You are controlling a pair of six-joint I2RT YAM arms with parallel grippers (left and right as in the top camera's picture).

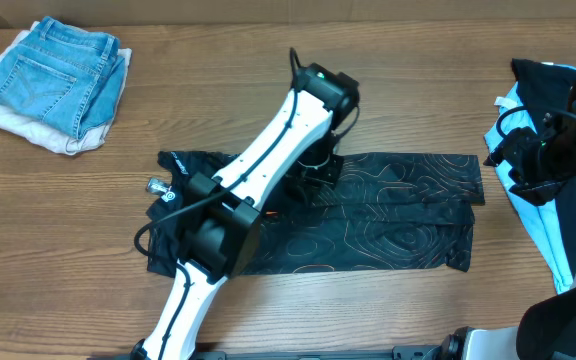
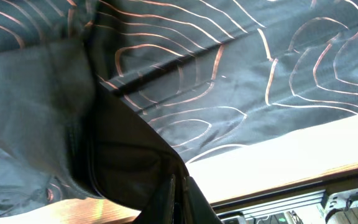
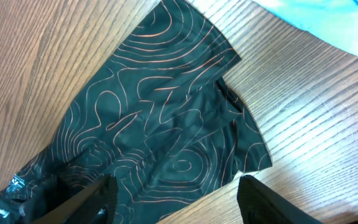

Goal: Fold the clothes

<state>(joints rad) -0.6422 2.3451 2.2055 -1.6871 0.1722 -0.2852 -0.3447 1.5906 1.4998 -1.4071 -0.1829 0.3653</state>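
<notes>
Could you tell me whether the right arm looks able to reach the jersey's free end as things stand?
Probably yes: the right gripper is open and facing the jersey's end, nothing lies between them, and the left arm crosses the jersey further along, away from that end.

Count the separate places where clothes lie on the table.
3: folded blue jeans on white cloth top left; the black jersey in the centre; a black and light-blue heap at the right edge, partly hidden.
</notes>
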